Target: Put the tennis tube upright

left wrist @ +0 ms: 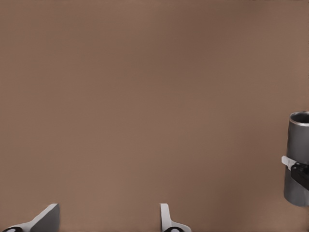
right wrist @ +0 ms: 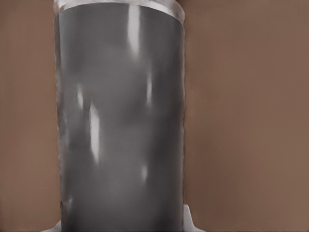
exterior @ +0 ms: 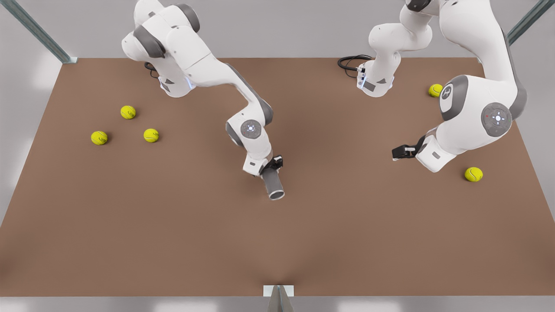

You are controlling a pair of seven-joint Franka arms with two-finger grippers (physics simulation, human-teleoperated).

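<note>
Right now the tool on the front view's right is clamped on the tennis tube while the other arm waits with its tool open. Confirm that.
Not quite. The front view shows the tennis tube held by the right tool, on that view's left. The left tool, on the front view's right, waits open over the bare table.

Left gripper (left wrist: pixel 108 218) fingertips spread apart over bare brown table (left wrist: pixel 145 96), grey tube (left wrist: pixel 298 145) upright at frame edge, light rim uppermost, right gripper (left wrist: pixel 295 169) clamped across tube's middle.
</note>
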